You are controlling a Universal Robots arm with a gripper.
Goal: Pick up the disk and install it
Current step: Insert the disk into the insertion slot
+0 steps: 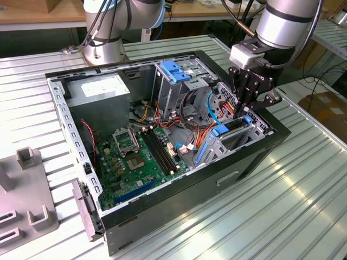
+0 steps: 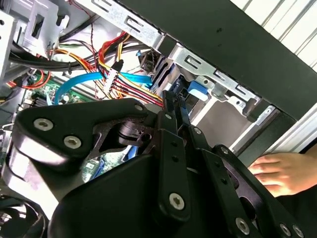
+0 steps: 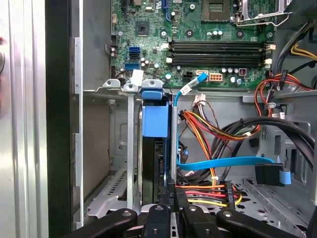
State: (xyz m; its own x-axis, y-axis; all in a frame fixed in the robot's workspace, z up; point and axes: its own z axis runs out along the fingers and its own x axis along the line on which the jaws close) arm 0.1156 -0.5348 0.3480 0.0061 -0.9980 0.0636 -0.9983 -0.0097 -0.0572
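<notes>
The disk (image 1: 237,126) stands on edge in the drive bay at the exterior view's right end of the open computer case (image 1: 179,200). It is a dark slab with a bright blue carrier frame. My gripper (image 1: 246,111) comes down from above and is shut on the disk's upper edge. In the first wrist view the blue carrier of the disk (image 3: 154,119) sits between the bay's metal rails, with my gripper (image 3: 171,192) pinching the thin edge. In the second wrist view my gripper (image 2: 174,106) meets just beside the disk's blue frame (image 2: 194,90).
A tall metal cage with a wide blue tab (image 1: 174,70) stands mid-case. Bundled coloured wires (image 1: 192,132) and a thin blue cable (image 3: 223,162) lie close to the bay. The motherboard (image 1: 135,157) covers part of the floor. A person's hand (image 2: 277,171) rests outside the case wall. A grey fixture (image 1: 27,200) sits at the exterior view's left.
</notes>
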